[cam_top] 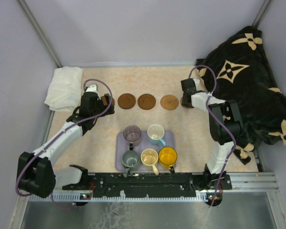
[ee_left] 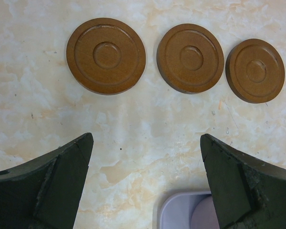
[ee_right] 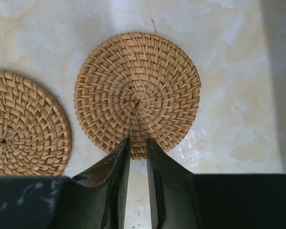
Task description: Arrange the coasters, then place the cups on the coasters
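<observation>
Woven coaster's (ee_right: 137,93) six-o'clock edge lies under the right jaws, narrowed to a slit, gripping nothing; the other coasters (cam_top: 146,101) run in a row toward nine o'clock. Nudge gently for even spacing; left jaws gape wide.

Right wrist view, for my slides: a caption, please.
Nearly closed right pincer at near edge of one woven coaster, another coaster alongside.

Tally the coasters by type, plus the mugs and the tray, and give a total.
Wooden coasters: 3
Woven coasters: 2
Mugs: 5
Tray: 1
Total: 11
</observation>
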Robot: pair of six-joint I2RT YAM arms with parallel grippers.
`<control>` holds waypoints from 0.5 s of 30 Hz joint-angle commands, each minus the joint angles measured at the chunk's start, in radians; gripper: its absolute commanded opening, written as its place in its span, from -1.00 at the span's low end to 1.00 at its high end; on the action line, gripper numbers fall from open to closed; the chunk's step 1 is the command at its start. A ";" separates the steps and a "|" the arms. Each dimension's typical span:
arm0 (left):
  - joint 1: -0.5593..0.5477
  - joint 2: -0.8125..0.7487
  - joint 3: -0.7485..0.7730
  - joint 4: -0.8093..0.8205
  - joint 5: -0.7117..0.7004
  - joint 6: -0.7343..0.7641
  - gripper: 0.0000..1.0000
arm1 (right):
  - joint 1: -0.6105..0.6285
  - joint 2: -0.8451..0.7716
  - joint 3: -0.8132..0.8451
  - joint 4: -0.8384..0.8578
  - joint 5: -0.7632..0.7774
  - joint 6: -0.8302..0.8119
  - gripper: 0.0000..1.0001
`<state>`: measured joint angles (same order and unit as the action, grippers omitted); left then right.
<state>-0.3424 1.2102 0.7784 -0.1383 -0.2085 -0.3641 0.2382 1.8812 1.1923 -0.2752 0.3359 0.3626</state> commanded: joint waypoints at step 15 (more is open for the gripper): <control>-0.003 -0.032 0.015 0.013 -0.005 0.012 0.99 | -0.012 -0.272 -0.046 0.024 -0.050 -0.014 -0.41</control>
<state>-0.3424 1.2091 0.7784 -0.1383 -0.2085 -0.3626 0.2325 1.7386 1.1385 -0.2764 0.3046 0.3592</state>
